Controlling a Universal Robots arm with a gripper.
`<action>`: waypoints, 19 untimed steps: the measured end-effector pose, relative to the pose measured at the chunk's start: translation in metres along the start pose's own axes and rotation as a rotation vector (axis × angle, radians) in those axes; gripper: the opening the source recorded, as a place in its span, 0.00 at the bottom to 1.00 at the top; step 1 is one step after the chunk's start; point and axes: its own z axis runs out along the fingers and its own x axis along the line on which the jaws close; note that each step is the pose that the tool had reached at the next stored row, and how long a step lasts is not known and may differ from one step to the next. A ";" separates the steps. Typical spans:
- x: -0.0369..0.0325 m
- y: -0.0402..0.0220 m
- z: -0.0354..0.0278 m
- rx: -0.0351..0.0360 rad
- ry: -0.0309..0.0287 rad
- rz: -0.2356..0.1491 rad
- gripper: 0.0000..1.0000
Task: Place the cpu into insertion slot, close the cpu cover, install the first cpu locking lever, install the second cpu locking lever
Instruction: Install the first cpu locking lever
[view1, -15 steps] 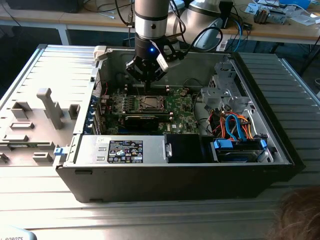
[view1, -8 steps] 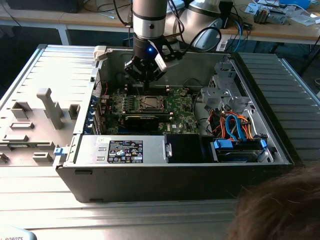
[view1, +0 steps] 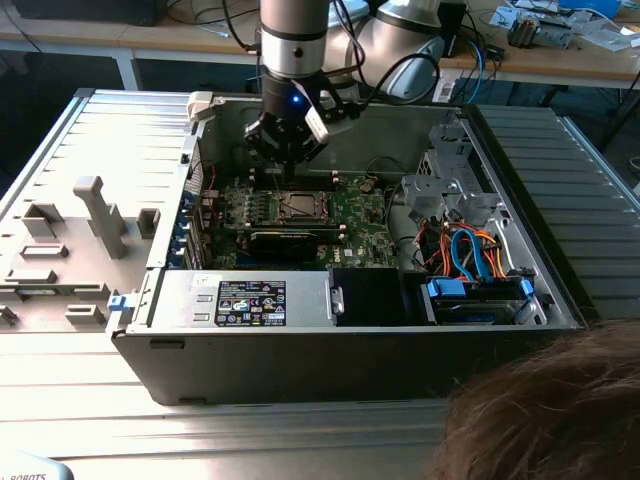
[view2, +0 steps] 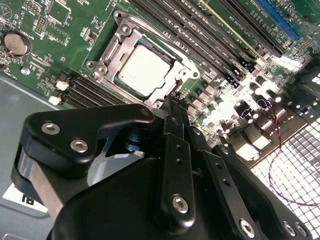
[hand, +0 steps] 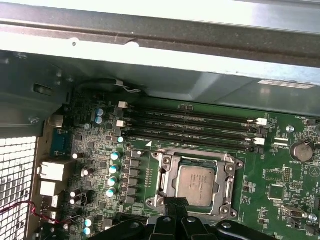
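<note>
Your hand (view1: 285, 160) hangs inside the open computer case (view1: 300, 350), low over the green motherboard (view1: 360, 215). In both wrist views its black fingers (view2: 175, 130) are pressed together, tips meeting at a narrow point with nothing pinched between them. That point sits right at the edge of the insertion slot (view2: 100, 65), touching or nearly touching its silvery rim; you cannot tell which.

The cpu (view2: 144, 71) already lies seated in the slot just ahead of your fingertips, its pale metal top showing through the square window of the cpu cover (hand: 227, 175). The cover lies flat over the chip, framing it on all sides.

Beyond the slot from your hand run the long black memory slots (hand: 190, 131), parallel to one another. A round coin battery (hand: 301, 151) sits on the board off to one side of the socket. In the exterior view, a person's hair (view1: 550, 410) shows at the near corner, well apart from your hand.
</note>
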 end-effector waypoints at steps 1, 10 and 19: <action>0.0007 0.0001 0.0000 0.0000 0.0000 0.000 0.11; 0.0049 0.0006 0.0001 0.0000 0.0000 0.000 0.11; 0.0122 0.0014 0.0002 0.0001 0.0001 0.000 0.11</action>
